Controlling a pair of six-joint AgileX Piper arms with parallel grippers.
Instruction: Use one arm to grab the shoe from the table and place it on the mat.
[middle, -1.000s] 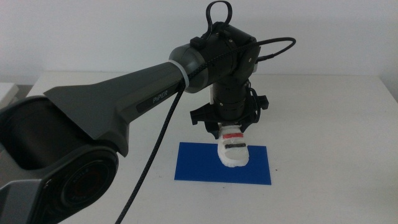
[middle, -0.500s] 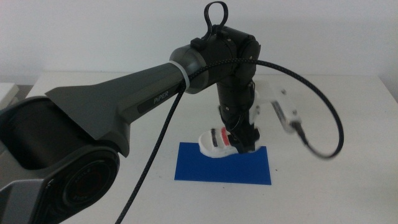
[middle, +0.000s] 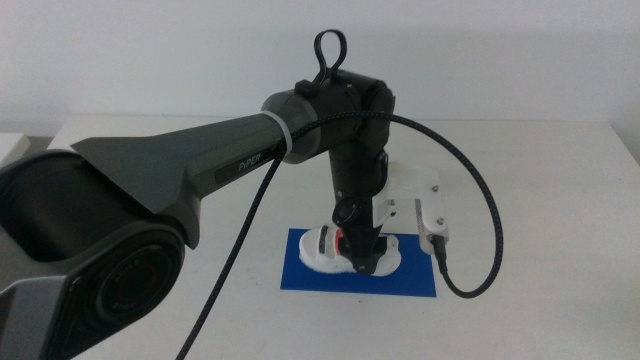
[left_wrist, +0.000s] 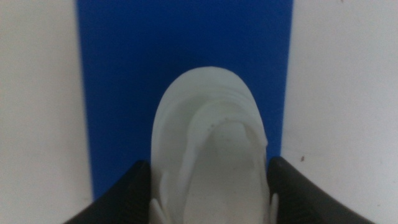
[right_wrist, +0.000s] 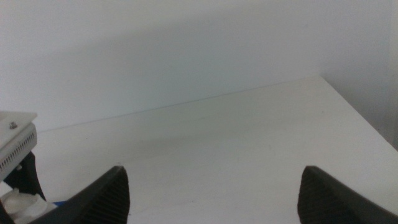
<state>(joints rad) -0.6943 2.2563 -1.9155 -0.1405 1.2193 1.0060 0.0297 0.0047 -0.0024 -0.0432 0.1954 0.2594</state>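
Note:
The dark arm (middle: 200, 160) reaches in from the left over the table (middle: 540, 180). Its left gripper (middle: 362, 262) points down, shut on the white shoe (middle: 322, 250), whose red strap just shows. The shoe sits low over or on the blue mat (middle: 300, 272), lying along the mat's length; I cannot tell whether it touches. In the left wrist view the shoe (left_wrist: 211, 137) fills the gap between the two jaws of the left gripper (left_wrist: 211, 196), with the mat (left_wrist: 124, 74) beneath. The right gripper (right_wrist: 214, 199) is open and empty over bare table, out of the middle view.
A white camera mount (middle: 425, 205) and a looping black cable (middle: 490, 240) hang off the left wrist to the right of the mat. The table's back edge meets a pale wall (middle: 520, 60). White table (left_wrist: 37, 93) flanks the mat.
The left wrist has turned about a quarter turn and dropped. The shoe has swung from pointing toward the camera to lying along the mat, lower and slightly further left.

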